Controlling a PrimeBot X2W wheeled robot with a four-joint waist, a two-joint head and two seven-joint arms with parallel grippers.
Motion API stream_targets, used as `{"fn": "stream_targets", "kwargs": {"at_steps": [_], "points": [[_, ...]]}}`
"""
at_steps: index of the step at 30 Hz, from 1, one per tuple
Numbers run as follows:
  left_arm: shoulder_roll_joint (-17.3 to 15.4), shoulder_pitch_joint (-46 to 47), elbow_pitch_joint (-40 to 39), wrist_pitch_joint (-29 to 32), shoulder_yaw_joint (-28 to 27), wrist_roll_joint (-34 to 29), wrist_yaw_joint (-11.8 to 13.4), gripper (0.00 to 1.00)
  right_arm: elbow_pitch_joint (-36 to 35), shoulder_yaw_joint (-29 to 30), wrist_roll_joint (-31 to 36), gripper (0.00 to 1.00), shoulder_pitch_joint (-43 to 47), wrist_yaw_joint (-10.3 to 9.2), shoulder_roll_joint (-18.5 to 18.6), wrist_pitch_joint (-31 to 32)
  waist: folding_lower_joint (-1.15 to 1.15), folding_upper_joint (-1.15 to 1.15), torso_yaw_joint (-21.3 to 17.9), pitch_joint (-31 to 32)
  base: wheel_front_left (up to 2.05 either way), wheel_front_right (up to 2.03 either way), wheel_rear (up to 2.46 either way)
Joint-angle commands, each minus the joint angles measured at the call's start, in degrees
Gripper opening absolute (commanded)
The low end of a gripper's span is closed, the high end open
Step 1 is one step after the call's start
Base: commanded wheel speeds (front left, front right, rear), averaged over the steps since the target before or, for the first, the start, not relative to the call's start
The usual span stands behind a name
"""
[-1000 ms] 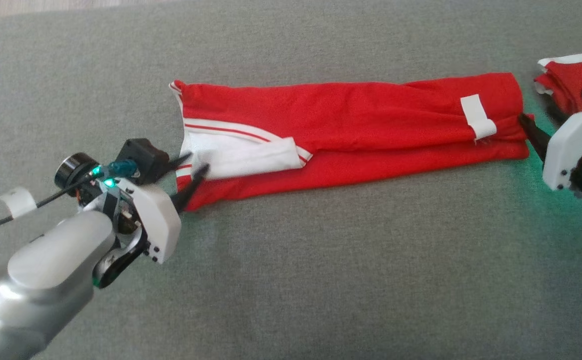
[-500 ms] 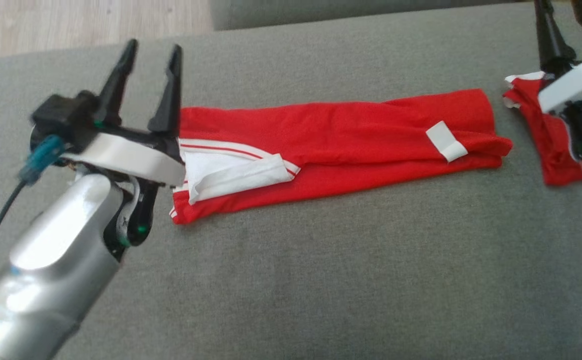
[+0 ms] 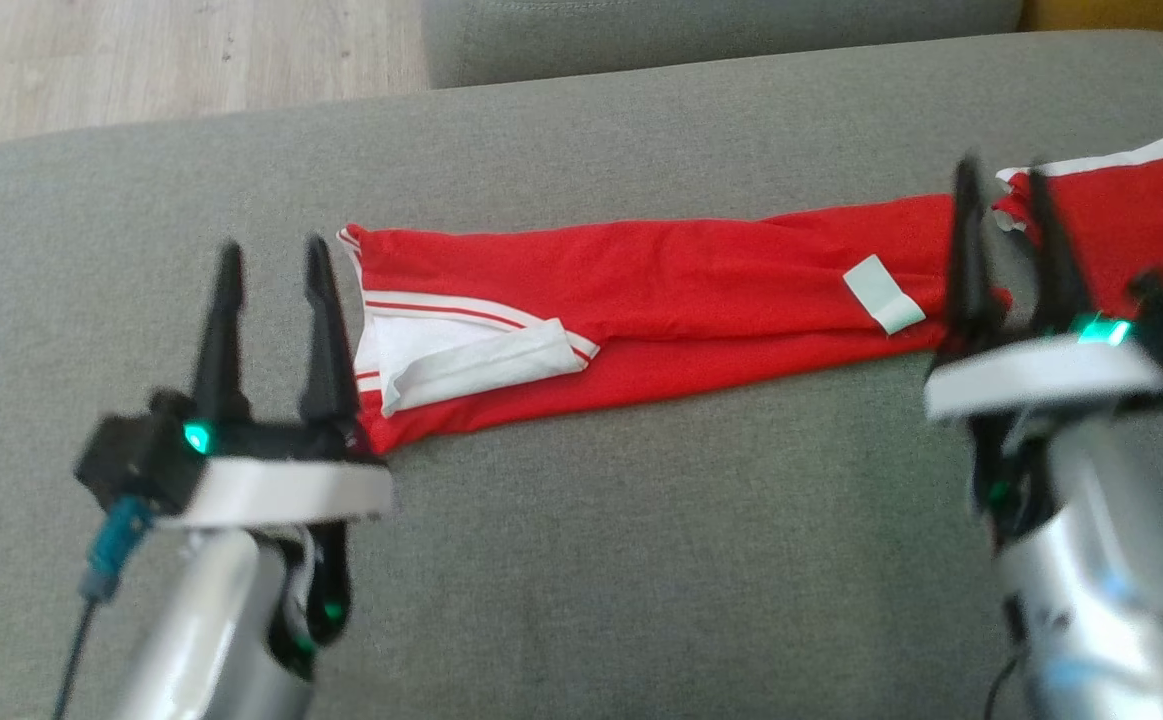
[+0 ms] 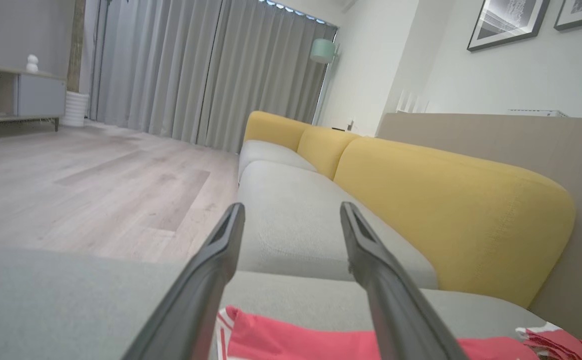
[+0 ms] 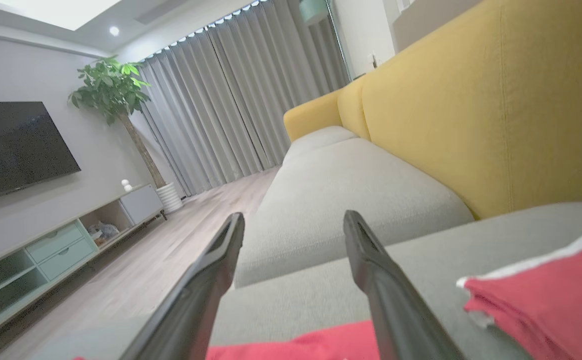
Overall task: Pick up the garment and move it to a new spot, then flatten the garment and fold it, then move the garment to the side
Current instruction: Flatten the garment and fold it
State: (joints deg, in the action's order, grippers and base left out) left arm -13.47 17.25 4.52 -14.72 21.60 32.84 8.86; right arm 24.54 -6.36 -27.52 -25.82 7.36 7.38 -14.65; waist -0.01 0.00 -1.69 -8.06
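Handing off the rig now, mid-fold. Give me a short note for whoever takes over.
Left gripper: open, empty, by the garment's left end.
Right gripper: open, empty, by its right end.
Garment: flat on the cushion, folded into a long strip. Another red cloth lies past its right end.
Done: flattening and the lengthwise fold.
Left: probably fold it shorter, then move it to the side.

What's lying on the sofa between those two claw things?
In the head view, the long folded red garment lies flat on the grey cushion between the left gripper and the right gripper, both open.
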Motion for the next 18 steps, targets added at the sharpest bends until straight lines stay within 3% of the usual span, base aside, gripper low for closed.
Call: {"fn": "stream_targets", "kwargs": {"at_steps": [1, 10, 18], "points": [[0.77, 0.3, -1.09, -0.27, -3.56, -1.23, -1.39, 1.0, -3.38, 0.01, 1.97, 1.0, 0.27, 0.13, -1.43, -0.34, 0.01, 0.0, -0.01, -0.06, 0.0, 0.0, 0.0], [7.55, -6.21, 3.44, -0.28, -10.18, -9.59, -9.8, 1.0, -5.8, 1.0, 6.97, 1.0, 9.47, 0.13, -4.42, -0.34, 0.01, 0.0, -0.34, -0.84, 0.0, 0.0, 0.0], [9.78, -4.49, 4.5, -0.28, -13.07, -12.99, -13.66, 1.0, -6.18, 2.05, 9.22, 1.0, 7.73, 0.13, -4.48, -0.34, 0.01, 0.0, 0.58, -3.87, 0.0, 0.0, 0.0]]}}
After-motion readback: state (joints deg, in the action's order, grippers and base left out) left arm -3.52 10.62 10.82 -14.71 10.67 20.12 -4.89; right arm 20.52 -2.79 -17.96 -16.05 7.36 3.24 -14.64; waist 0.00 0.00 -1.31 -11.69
